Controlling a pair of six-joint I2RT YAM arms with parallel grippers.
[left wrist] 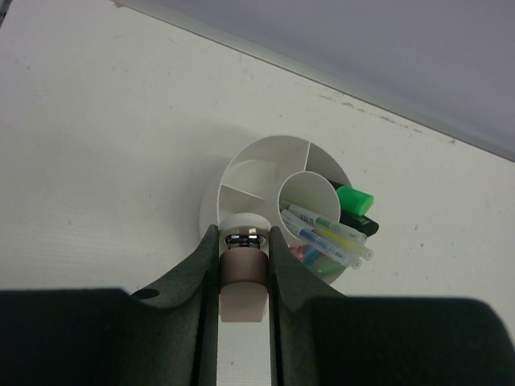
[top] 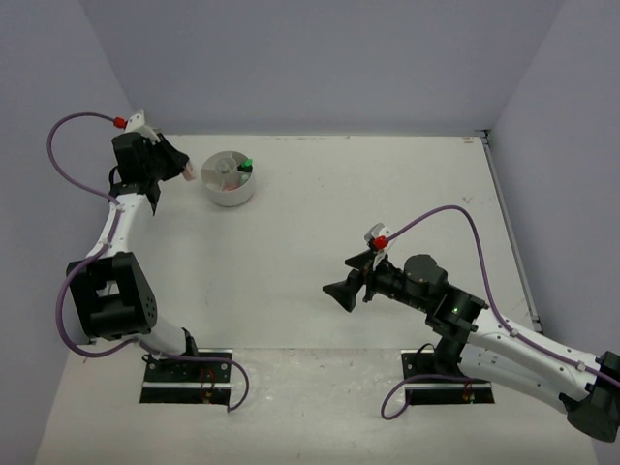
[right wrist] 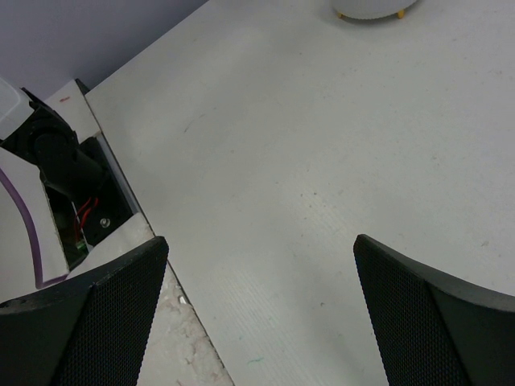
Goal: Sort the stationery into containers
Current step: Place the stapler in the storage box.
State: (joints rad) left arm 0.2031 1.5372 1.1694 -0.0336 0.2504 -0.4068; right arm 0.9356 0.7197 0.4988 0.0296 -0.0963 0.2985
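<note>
A: What does the left gripper (left wrist: 244,261) hold?

B: A stubby white item with a brown band and metal ring, likely an eraser (left wrist: 244,273); the fingers are pinched on its sides, and it hangs just over the near rim of the tub (left wrist: 241,173).

A: How should it handle?

B: Probably light and stiff. The metal ring may be slick, so a grip on the flat sides, as shown, looks sound.

A: The tub's contents?

B: Thin pens (left wrist: 326,236) in the round centre cell; a green highlighter (left wrist: 354,199) and a black-capped one beside it.

A: The right gripper (right wrist: 257,269)?

B: Spread wide and empty, over bare table (top: 387,184), well apart from the tub.
</note>
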